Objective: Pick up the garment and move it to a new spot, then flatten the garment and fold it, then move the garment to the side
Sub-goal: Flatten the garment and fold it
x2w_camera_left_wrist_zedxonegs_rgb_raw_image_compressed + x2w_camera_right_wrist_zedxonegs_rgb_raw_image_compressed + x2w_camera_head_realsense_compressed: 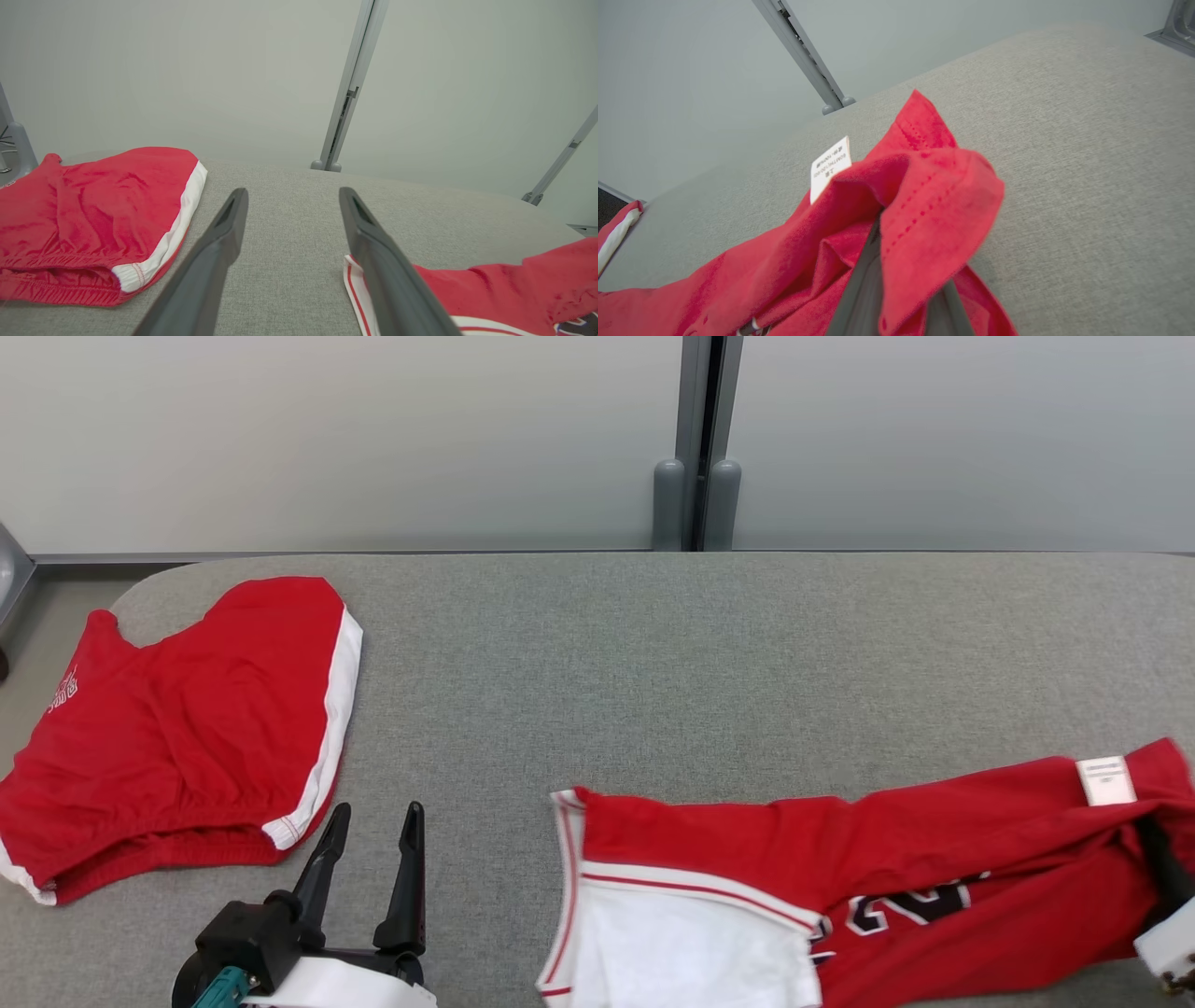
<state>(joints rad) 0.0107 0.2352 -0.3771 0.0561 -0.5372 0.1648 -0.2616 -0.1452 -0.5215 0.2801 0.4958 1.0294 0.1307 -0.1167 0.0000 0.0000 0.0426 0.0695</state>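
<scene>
Near the front right of the grey woven tabletop [653, 663] in the head view, a crumpled red jersey garment with white trim and black lettering [934, 840], its right end clamped in the closed right gripper [1153, 845]; at lower left, left gripper [373, 821] spread wide and empty, just beside folded red shorts with a white side stripe [187, 728]. Along the left wrist view, both dark fingers [224, 242] parted over bare table, between shorts and jersey hem. Through the right wrist view, fingers pressed together under a draped fold of red cloth, white care label [831, 168] sticking up beside it.
</scene>
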